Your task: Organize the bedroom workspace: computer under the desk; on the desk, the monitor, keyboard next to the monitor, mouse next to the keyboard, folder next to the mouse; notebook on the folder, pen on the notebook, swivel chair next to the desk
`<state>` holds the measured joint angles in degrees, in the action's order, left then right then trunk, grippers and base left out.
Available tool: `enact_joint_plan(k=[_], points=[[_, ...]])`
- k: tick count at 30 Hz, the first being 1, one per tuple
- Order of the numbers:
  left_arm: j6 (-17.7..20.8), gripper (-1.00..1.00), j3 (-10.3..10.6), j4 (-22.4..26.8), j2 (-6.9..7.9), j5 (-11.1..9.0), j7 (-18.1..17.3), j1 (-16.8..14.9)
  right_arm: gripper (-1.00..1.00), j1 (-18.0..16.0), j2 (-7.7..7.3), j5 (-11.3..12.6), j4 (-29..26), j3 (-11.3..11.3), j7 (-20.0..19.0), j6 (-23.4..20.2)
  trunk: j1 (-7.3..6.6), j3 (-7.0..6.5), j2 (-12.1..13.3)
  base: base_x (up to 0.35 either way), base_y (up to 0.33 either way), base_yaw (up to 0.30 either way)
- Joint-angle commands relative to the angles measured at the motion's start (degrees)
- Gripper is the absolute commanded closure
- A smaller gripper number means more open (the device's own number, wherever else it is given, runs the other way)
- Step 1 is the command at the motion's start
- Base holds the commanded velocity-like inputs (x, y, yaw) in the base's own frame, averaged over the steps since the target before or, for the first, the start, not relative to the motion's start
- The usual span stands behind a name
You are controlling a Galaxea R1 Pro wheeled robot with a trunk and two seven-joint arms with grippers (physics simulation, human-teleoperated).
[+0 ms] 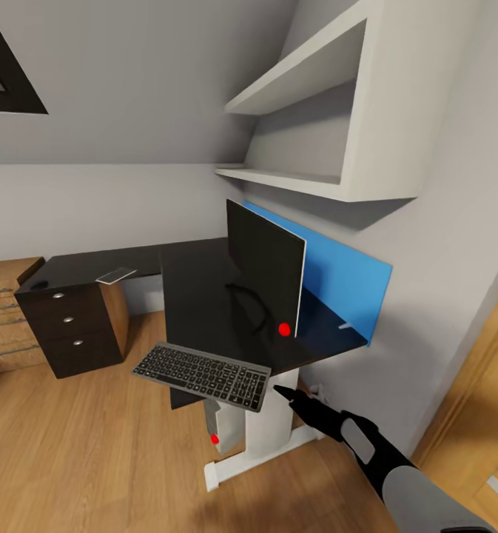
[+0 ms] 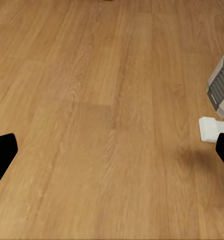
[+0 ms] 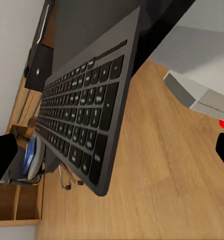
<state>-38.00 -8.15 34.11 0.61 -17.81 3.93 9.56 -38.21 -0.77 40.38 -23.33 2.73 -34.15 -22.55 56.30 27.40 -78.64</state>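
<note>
Keyboard (image 1: 202,376) comes first: a flat slab with a grey frame and rows of black keys, lying at the near edge of the dark tabletop (image 1: 197,296) and jutting out past that edge over the wood floor (image 1: 93,451). From the right wrist view the keyboard (image 3: 87,125) shows slanted, its keys running away in long rows, with the tabletop dark behind it.

Behind it on the tabletop stands the monitor (image 1: 267,270), a thin black panel seen nearly from the side, its screen face dark; a curved black stand shows at its foot beside a red marker dot. A blue panel (image 1: 337,285) rises along the wall behind the monitor. Under the tabletop, beside the white desk leg (image 1: 267,429), part of the grey computer (image 1: 217,429) shows with a red dot on it; most of its case is hidden by the keyboard and the tabletop. In the left wrist view the computer (image 2: 221,87) is cut off at the frame edge.

The right end effector (image 1: 284,391) points toward the keyboard's right end, just beside it; whether it touches cannot be told. Its fingers (image 3: 2,160) sit at opposite frame edges, spread wide, holding nothing. The left end effector's fingers (image 2: 2,155) are likewise wide apart over bare floor.

Farther left, a drawer unit (image 1: 71,326) carries a small flat grey object (image 1: 115,275), too small to identify.
</note>
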Motion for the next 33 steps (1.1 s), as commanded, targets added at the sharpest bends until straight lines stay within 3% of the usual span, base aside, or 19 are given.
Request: enact_joint_plan(k=[1,6,9,21,33], points=[[-0.05,-1.0,0.12,0.08,0.01,0.13,0.38,0.02,-1.0,-0.02,0.11,0.6,-0.02,0.29,0.06,-0.28,0.01,0.05,-0.03,0.052,0.0,0.0],[-0.05,-1.0,0.13,0.08,0.01,0.14,0.38,0.02,-1.0,-0.02,2.52,0.59,0.64,-0.09,0.25,-0.13,0.01,0.05,-0.03,0.045,0.0,0.0],[-0.05,-1.0,0.18,0.08,0.01,0.18,0.38,0.02,-1.0,-0.02,4.22,0.71,3.8,-0.21,1.71,0.93,0.01,0.05,-0.03,0.194,0.064,0.0],[-0.05,-1.0,0.18,0.08,0.01,0.29,0.38,0.02,-1.0,-0.02,4.96,2.66,6.46,-0.22,2.67,2.4,0.01,0.05,-0.03,0.102,0.045,0.0],[-0.05,-1.0,0.18,0.08,0.01,0.32,0.36,0.02,-1.0,-0.02,5.07,2.86,6.54,-0.1,2.69,2.51,0.01,0.05,-0.03,0.054,0.033,0.0]])
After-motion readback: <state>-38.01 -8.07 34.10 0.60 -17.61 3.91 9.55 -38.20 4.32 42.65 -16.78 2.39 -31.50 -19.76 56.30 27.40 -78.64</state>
